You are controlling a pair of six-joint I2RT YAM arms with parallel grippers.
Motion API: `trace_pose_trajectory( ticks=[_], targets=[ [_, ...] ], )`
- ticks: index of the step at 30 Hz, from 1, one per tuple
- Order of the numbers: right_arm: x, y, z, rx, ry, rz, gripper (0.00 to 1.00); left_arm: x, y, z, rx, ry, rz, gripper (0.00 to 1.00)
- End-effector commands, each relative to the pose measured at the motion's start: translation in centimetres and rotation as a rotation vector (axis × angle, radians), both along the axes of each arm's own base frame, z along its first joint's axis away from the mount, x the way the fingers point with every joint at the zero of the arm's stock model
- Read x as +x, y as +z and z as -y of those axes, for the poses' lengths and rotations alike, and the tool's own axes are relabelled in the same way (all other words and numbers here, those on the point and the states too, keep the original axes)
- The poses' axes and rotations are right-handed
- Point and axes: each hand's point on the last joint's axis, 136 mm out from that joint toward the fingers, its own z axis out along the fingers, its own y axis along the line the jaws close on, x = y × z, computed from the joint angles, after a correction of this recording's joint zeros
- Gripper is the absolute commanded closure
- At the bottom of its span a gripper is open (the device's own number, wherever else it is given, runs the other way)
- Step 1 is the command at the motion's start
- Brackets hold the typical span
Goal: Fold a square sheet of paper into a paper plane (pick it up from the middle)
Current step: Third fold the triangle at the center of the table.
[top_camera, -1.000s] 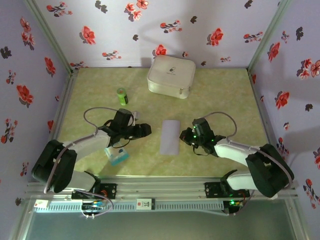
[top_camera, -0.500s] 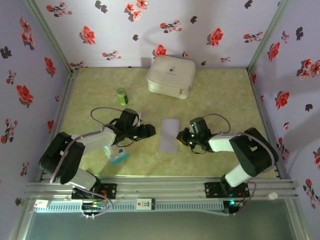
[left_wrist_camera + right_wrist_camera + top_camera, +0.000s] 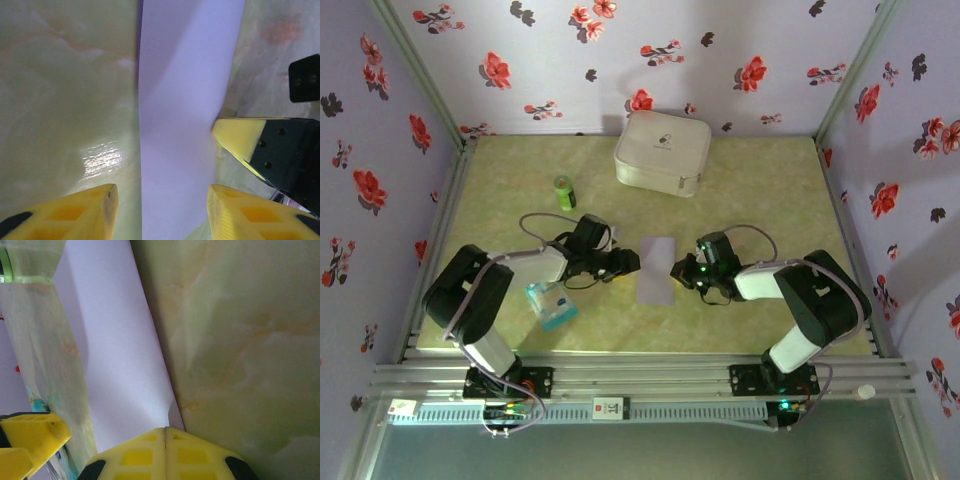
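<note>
Lavender walls (image 3: 720,40) printed with red flowers enclose a pale green, glossy marbled tabletop (image 3: 760,190)

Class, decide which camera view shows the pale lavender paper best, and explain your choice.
The top external view: the lavender paper appears whole there, with all four edges visible. The left wrist view crops the paper to a close stretch with both long edges; the right wrist view gives a similar cropped stretch of it.

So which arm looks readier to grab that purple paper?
Probably the left. The left gripper is open, with a finger on either side of the lavender sheet. The right gripper is shut, its tip just at the sheet's edge.
</note>
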Motion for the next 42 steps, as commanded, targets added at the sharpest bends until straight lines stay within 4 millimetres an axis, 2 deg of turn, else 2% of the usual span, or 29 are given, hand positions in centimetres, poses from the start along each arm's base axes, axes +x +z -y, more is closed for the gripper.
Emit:
trace_pose_trajectory(
  ticks=[1,10,19,30,35,42],
  targets=[
    [-1.0,-1.9,1.2,-0.08,0.002,-0.06,0.97,0.0,0.2,1.2,-0.029,-0.019,-0.017,0.51],
    [-1.1,-1.9,1.5,-0.1,0.001,-0.064,0.96,-0.1,-0.5,2.4,-0.085,-0.017,-0.061,0.57],
    [-1.1,-1.8,1.6,-0.102,-0.005,-0.062,0.96,-0.3,-1.7,2.4,-0.088,0.0,-0.092,0.62],
    [-1.1,-1.7,1.6,-0.103,-0.006,-0.062,0.96,-0.3,-2.1,1.8,-0.063,0.022,-0.093,0.57],
    [-1.1,-1.7,1.7,-0.104,-0.006,-0.062,0.96,0.2,-1.9,0.7,-0.019,0.075,-0.062,0.56],
    [-1.0,-1.8,1.5,-0.102,-0.004,-0.065,0.96,0.1,-2.4,0.8,-0.029,0.077,-0.083,0.57]
  ],
)
